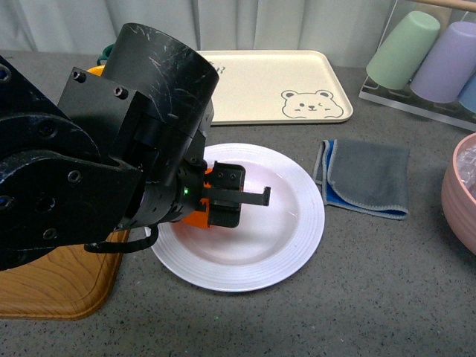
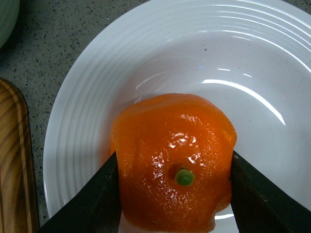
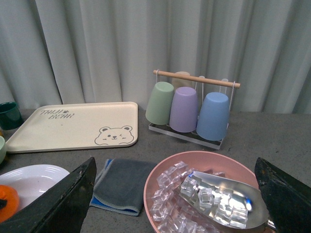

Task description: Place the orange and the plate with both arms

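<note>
The orange (image 2: 175, 184), bright, dimpled and with a green stem dot, is between the two dark fingers of my left gripper (image 2: 175, 206), which is half open and opening. It is at the left part of the white ribbed plate (image 2: 97, 97); whether it touches the plate I cannot tell. From the front, the bulky left arm covers the plate's (image 1: 290, 216) left edge, and the left gripper (image 1: 227, 201) reaches over its middle. My right gripper (image 3: 170, 204) is open and holds nothing, above a pink bowl. The right wrist view shows the plate (image 3: 29, 177) and the orange (image 3: 7, 201) at its edge.
A cream bear tray (image 1: 260, 85) lies behind the plate. A grey cloth (image 1: 368, 175) lies to the plate's right. The pink bowl (image 3: 160, 182) holds ice cubes and a metal scoop (image 3: 228, 194). A rack of cups (image 3: 187, 109) stands at the back right. A wooden tray (image 1: 59, 282) sits front left.
</note>
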You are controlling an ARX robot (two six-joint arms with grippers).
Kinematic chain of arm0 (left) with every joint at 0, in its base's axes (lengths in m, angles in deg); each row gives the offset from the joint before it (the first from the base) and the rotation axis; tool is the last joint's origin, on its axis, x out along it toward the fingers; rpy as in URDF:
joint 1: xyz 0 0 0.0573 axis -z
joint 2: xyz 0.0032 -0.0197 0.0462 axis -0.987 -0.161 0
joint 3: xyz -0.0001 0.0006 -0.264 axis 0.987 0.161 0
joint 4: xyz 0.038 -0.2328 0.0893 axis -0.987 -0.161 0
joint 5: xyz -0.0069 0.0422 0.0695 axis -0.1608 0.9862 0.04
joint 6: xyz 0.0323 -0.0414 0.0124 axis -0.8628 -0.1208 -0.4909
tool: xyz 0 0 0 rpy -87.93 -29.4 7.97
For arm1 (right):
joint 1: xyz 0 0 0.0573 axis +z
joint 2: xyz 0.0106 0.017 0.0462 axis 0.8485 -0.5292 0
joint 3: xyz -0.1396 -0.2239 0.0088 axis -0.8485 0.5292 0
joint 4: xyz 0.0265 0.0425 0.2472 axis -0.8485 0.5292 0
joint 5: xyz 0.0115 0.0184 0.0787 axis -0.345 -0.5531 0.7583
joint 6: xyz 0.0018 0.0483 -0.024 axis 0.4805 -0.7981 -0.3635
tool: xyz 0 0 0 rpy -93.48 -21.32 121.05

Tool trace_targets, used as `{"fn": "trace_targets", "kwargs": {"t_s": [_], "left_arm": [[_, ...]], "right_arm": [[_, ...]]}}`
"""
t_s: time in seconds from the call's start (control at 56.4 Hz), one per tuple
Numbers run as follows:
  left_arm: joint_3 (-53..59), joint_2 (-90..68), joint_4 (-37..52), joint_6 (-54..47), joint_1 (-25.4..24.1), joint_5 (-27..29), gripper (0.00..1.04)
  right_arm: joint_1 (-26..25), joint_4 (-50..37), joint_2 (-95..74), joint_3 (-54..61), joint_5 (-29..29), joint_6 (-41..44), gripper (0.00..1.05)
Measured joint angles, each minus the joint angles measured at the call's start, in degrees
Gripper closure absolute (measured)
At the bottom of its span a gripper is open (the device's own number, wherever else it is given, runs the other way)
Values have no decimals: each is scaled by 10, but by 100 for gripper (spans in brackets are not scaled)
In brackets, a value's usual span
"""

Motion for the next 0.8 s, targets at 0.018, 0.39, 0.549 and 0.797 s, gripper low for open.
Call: {"fn": "trace_targets", "kwargs": {"t_s": [0.018,0.39,0.549,0.797], "left_arm": [[0,0,0,0,0,0,54],[14,17,21,-9,0,4,5],[39,70,26,-14,-2,15,7],[238,94,479,-128,-58,124,52]], "right_arm": [[0,0,0,0,0,0,9],[0,0,0,0,0,0,9],[0,0,0,0,0,0,9],[0,0,0,0,0,0,9]]}}
